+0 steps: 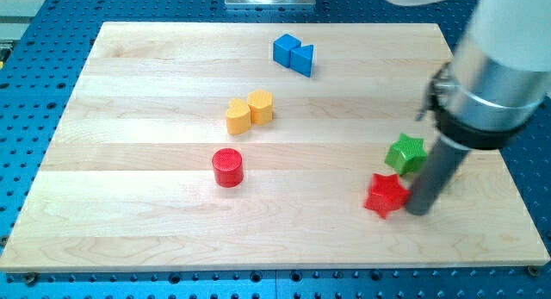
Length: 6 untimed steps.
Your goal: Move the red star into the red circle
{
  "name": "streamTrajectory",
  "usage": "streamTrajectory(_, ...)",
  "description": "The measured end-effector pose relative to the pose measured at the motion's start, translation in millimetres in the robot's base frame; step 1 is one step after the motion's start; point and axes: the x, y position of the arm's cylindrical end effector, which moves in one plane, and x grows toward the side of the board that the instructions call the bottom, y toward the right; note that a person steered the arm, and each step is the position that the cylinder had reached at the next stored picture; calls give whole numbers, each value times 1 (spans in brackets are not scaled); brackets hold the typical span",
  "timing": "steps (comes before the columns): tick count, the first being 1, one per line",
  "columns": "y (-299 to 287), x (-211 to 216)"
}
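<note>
One ridged red star (385,195) is lying on the wooden worktop (129,161), my tip (417,210) touching its right; no hand is showing.

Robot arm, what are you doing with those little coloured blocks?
I am pushing blocks around a wooden board with a dark rod. My tip sits right beside the red star, on its right in the view. The red circle lies well off to the left, so the star has not reached it yet. A green star sits just above the red one.
</note>
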Motion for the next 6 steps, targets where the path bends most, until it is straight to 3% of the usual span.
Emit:
streamTrajectory(3,-165,-23)
streamTrajectory(6,-115,11)
